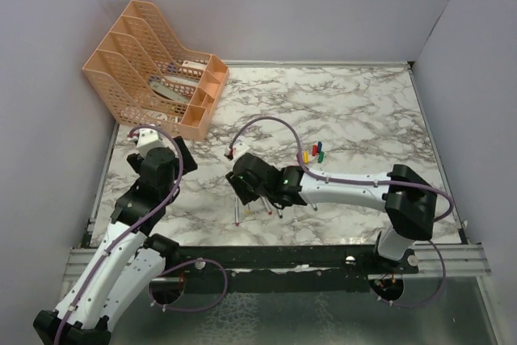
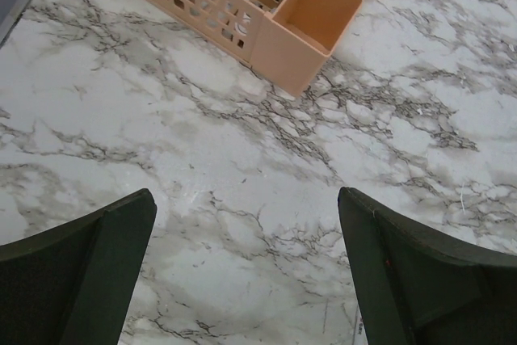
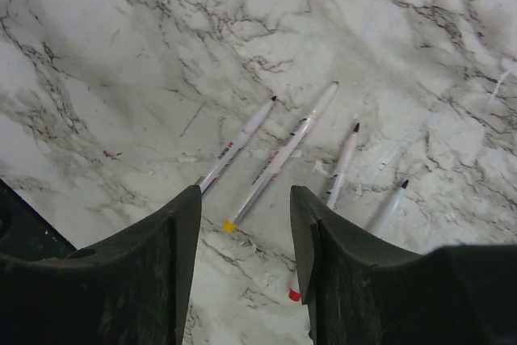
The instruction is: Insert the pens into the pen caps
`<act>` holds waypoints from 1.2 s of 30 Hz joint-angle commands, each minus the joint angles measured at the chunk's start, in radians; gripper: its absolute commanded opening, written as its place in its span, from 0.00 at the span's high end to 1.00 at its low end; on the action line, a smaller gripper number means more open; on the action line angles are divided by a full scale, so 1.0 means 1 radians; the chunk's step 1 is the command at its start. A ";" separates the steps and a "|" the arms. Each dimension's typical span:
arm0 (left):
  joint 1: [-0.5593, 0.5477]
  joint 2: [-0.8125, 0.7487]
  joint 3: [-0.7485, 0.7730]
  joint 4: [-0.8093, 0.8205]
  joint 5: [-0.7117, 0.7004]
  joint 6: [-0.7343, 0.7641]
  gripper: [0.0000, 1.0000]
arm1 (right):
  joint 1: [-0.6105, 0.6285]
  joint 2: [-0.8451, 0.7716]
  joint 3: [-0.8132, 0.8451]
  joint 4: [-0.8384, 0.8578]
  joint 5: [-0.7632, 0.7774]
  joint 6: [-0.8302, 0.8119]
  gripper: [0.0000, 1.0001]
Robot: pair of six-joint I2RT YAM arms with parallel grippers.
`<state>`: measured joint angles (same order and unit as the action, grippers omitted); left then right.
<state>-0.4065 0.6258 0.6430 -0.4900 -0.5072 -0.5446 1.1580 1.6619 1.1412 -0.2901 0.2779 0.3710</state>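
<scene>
- The right hand (image 3: 245, 199) hangs low over the white and grey marble counter (image 1: 355, 111). Its two dark fingers stand apart and are clamped on nothing.
- The thin pale grey-white plastic stick pens (image 3: 343, 163) lie flat on the counter just in front of this hand, spread like a fan. I can count four clearly in the right wrist view, and the red end under the right finger belongs to one of them.
- The pen with the yellow end (image 3: 283, 155) points into the gap between the fingers, so I judge it is the one to be taken.
- The tiny coloured plastic pen caps (image 1: 313, 152) sit in a close group farther back on the counter, near the right forearm and apart from the pens.
- The left hand (image 2: 246, 195) is wide apart and empty, over bare counter near the orange lattice plastic tray (image 2: 315, 30).
- A pen looks very light, stiff and smooth, and it probably rolls when pushed from one side.
- It seems best to hold it across the barrel near the middle, leaving the writing end free for the cap.
- The neighbouring pens lie close, so a finger could knock one away.
</scene>
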 commanded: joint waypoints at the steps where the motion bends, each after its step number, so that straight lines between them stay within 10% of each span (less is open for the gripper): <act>1: -0.003 -0.055 0.029 -0.072 -0.139 -0.036 0.01 | 0.031 0.095 0.116 -0.085 0.034 0.030 0.52; 36: -0.003 -0.092 0.018 -0.141 -0.176 -0.067 0.01 | 0.104 0.389 0.364 -0.288 0.071 0.121 0.62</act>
<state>-0.4076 0.5278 0.6476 -0.6189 -0.6628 -0.6014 1.2514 2.0201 1.4734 -0.5907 0.3244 0.4927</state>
